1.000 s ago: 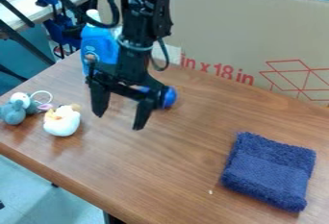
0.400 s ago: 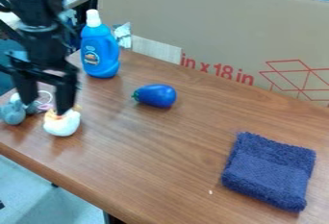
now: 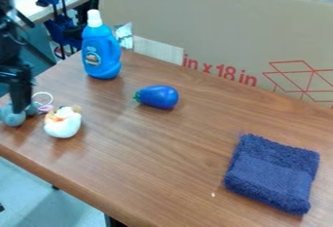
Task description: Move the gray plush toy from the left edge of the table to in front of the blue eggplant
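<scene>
Hanging a black gripper at left over a gray-blue plush toy on the wooden table, open or closed impossible to tell, beside a white toy, left of a blue eggplant

**Black arm, black gripper**

Looks matt black for the most part, with faint grey highlights along the edges. Has chunky, uneven, angular sections above the gripper, with a thin dark cable bowing out beside them. Broadens at the gripper into a blocky crosspiece, likewise black.
</scene>
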Tool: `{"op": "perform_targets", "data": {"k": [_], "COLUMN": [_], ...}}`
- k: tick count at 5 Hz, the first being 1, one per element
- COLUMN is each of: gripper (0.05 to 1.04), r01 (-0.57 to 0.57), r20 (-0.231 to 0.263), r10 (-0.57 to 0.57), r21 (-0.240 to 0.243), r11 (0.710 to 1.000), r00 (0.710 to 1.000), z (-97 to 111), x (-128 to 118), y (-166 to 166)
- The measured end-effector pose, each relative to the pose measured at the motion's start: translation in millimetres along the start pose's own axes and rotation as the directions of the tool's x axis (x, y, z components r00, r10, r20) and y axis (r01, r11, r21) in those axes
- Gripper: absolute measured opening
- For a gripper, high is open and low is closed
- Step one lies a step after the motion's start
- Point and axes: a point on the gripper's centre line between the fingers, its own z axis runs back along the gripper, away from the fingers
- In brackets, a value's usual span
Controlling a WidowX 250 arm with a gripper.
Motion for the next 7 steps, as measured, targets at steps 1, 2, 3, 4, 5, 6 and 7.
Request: {"op": "perform_targets", "data": {"k": [1, 2, 3, 4, 5, 6, 7], "gripper": [1.001, 1.001, 1.001, 1.001, 1.001, 1.001, 1.001], "r01": [-0.026, -0.006, 0.022, 0.027, 0.025, -0.018, -0.034], "r20": [-0.003, 0.029, 0.112, 0.201, 0.16, 0.143, 0.173], "r10": [0.026, 0.003, -0.035, -0.042, -0.03, 0.022, 0.04], "r21": [0.049, 0.106, 0.11, 0.073, 0.035, -0.03, -0.035], "r11": [0.998, 0.994, 0.994, 0.997, 0.999, 0.999, 0.999], "r00": [1.0, 1.0, 0.993, 0.979, 0.987, 0.99, 0.984], "z": [5.0, 8.9, 0.1, -15.8, -35.7, -56.9, -52.3], "x": [3.2, 18.1, 30.0, 33.0, 35.9, 35.3, 38.9], "y": [24.0, 38.6, 51.3, 56.5, 49.5, 44.1, 40.6]}}
